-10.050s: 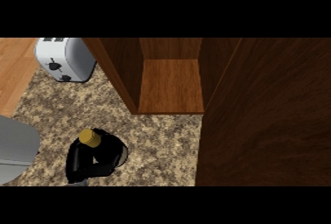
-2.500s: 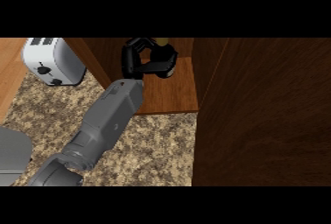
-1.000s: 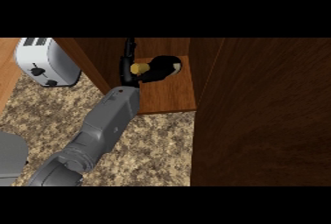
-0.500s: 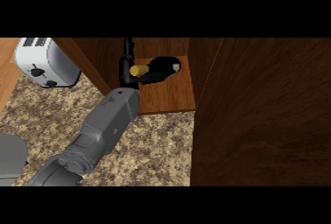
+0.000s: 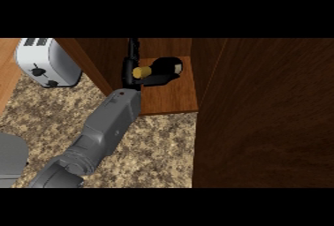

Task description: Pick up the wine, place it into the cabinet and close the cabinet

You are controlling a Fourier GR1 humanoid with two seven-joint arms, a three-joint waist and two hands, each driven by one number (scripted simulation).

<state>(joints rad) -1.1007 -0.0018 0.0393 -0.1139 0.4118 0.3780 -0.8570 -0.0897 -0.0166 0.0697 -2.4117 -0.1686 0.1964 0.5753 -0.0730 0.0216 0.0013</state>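
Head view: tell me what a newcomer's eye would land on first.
The grey forearm rising from the lower left draws the eye first. Its left robot hand is inside the open cabinet, right beside the wine with its yellow top. Next comes the broad dark cabinet door filling the right side, then the toaster at the upper left.

A single head view looks steeply down from close above the cabinet (image 5: 171, 98), with the counter (image 5: 153, 145) below it in frame and a toaster (image 5: 46, 62) at its left.
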